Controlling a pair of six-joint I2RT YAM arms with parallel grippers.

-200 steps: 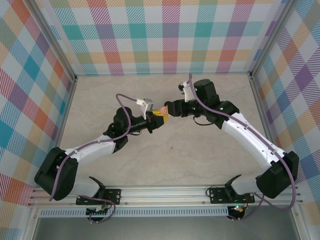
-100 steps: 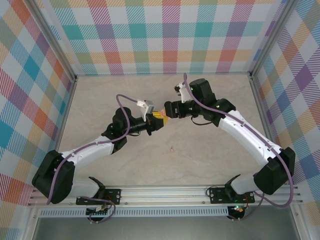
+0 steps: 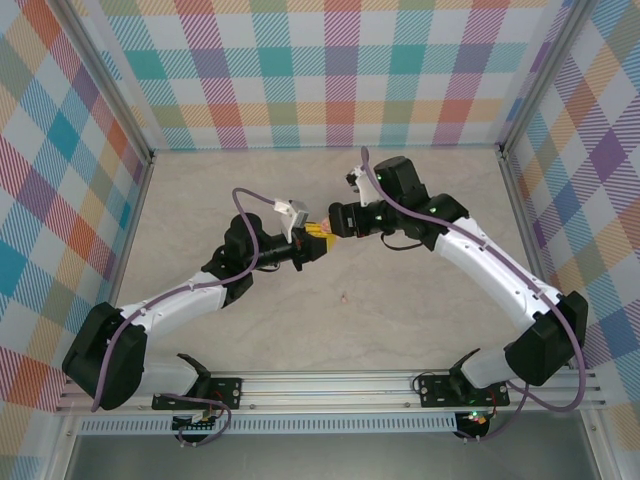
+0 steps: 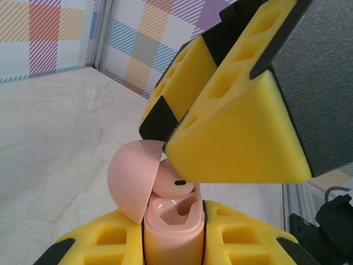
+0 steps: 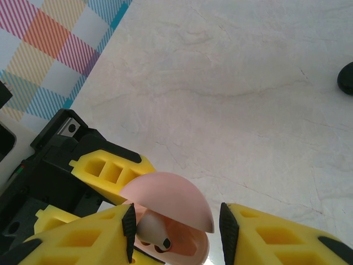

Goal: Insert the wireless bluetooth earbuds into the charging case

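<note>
Step in hand?

Seating, I'd judge. The left gripper [image 3: 314,241] is clamped on the pink charging case [image 4: 171,237], held above the table [image 3: 420,330] just toward 12 o'clock of its centre. In the left wrist view the lid [image 4: 129,179] is swung open to 9 o'clock, and a pink earbud [image 4: 175,185] sits at a socket's mouth.

And the right gripper [image 3: 337,222]?

Over the case, jaws apart, wider than the bud, gripping nothing I can see.

Next?

Likely a gentle press until flush. Whether it's home already, I can't tell.
</note>
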